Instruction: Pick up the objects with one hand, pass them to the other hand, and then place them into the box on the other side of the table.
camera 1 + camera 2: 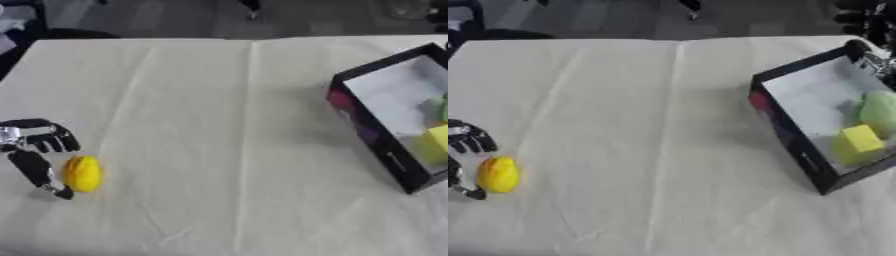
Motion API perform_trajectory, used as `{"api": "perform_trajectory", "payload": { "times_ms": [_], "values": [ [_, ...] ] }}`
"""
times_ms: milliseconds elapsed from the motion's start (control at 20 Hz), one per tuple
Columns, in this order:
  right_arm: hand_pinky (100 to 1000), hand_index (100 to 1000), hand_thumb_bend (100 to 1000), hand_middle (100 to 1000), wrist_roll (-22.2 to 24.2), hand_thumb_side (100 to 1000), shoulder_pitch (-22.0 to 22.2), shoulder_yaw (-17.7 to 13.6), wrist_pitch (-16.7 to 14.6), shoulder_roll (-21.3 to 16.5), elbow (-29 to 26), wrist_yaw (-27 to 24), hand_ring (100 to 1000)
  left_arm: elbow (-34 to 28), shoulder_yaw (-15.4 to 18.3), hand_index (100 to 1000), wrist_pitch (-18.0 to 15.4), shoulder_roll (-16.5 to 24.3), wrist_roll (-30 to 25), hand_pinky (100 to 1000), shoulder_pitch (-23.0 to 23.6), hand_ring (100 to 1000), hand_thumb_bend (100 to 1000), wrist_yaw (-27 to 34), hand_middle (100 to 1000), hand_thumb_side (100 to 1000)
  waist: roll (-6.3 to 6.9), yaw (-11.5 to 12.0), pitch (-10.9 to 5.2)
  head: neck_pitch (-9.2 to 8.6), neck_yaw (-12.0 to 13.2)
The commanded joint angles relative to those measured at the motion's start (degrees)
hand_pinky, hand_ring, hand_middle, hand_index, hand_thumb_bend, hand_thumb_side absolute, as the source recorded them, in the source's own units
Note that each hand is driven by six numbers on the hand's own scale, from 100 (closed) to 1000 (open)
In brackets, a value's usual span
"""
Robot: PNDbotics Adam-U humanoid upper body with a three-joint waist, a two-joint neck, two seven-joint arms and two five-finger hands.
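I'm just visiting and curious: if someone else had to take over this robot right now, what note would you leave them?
Left hand: at the table's left edge, fingers and thumb open beside the yellow object, not yet closed on it.
Right hand: at the box's far corner.
Box: on the right side of the table, already holding a yellow block and a green object.
Done: those two appear delivered.
Left: grasp the yellow object, pass it to the right hand, place it in the box.
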Motion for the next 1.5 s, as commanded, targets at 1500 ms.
{"api": "perform_trajectory", "payload": {
  "times_ms": [1500],
  "values": [
    [1000,1000,100,1000,0.31,370,-0.48,-0.95,-0.48,-1.46,1.70,-0.76,1000,-7.42,3.32,531,0.43,0.48,-2.22,799,-3.64,736,406,-4.29,648,100,-0.08,-0.17,-1.46,-0.12,1.40]
  ]
}}
